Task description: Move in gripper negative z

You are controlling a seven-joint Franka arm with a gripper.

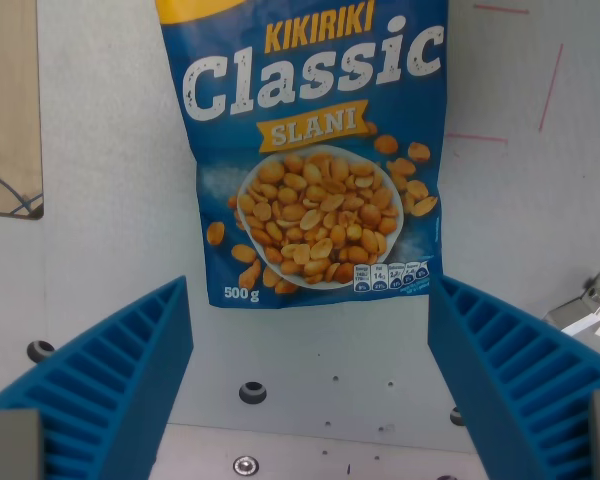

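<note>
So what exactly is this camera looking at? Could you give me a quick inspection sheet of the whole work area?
Surface: pale grey table with bolt holes and faint red pen lines at the wrist view's upper right.
Job's things: blue peanut bag, printed "Kikiriki Classic Slani, 500 g", lying flat, untouched.
Clutter: wooden-looking panel at the left edge; grey metal part at the right edge.
Hand: hand open, its ribbed blue fingers spread wide, below the bag in the picture, holding nothing.
Cables: nothing seen.
Surroundings: nothing seen beyond the table.
</note>
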